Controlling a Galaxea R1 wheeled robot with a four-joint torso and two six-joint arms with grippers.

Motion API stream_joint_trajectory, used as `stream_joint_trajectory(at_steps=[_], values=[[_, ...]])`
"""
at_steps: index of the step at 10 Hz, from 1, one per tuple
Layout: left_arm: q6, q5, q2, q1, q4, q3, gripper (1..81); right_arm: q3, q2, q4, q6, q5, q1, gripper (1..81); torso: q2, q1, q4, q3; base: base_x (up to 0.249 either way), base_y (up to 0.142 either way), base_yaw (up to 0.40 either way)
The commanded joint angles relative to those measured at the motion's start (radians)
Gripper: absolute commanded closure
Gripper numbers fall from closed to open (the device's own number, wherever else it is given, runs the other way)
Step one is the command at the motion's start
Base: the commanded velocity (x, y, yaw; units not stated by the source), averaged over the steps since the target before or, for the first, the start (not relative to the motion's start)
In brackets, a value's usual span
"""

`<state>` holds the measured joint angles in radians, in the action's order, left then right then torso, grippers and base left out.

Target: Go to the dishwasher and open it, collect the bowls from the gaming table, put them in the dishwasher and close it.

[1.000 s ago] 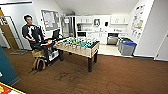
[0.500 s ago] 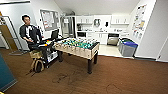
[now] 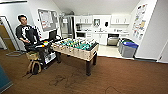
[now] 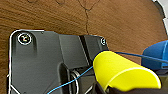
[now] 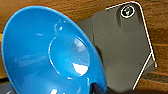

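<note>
A yellow bowl (image 4: pixel 120 70) hangs above the brown carpet, and my left gripper (image 4: pixel 105 88) is shut on its rim. My right gripper (image 5: pixel 96 88) is shut on a blue bowl (image 5: pixel 50 55), whose edge also shows as a blue shape (image 4: pixel 156 53) in the left wrist view. The dishwasher (image 3: pixel 113 40) is far off in the kitchen at the back, a dark front between white cabinets. The gaming table with yellow sides and a printed white top is out of view.
A wooden foosball table (image 3: pixel 77 48) stands ahead on the carpet. A person (image 3: pixel 26 33) stands left of it behind a black cart (image 3: pixel 47 51). Grey and blue bins (image 3: pixel 128 47) stand by the right wall. Open carpet runs to the right of the foosball table.
The whole head view has shifted slightly, so the camera has moved; the foosball table and kitchen look a little nearer. Nothing in the room has moved by itself.
</note>
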<state>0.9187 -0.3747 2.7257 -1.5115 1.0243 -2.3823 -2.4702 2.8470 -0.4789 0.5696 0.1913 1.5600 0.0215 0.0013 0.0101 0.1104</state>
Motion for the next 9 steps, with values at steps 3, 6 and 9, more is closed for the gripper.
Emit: stream_joint_trajectory(at_steps=[3, 6, 9], values=[[0.0, 0.013, -0.023, 0.036, 0.011, 0.009, 81.1, 0.033, 0.016, -0.036, -0.011, -0.018, -0.033, 81.1, 0.0, 0.0, 0.0, 0.0, 0.159, -0.086, 0.0], [0.0, 0.013, -0.021, 0.036, 0.011, 0.009, 81.1, 0.031, 0.019, -0.036, -0.011, -0.018, -0.036, 81.1, 0.0, 0.0, 0.0, 0.0, 0.158, -0.093, 0.0], [0.0, 0.013, -0.023, 0.035, 0.011, 0.011, 81.1, 0.031, 0.019, -0.036, -0.011, -0.018, -0.036, 81.1, 0.0, 0.0, 0.0, 0.0, 0.158, -0.122, 0.0]])
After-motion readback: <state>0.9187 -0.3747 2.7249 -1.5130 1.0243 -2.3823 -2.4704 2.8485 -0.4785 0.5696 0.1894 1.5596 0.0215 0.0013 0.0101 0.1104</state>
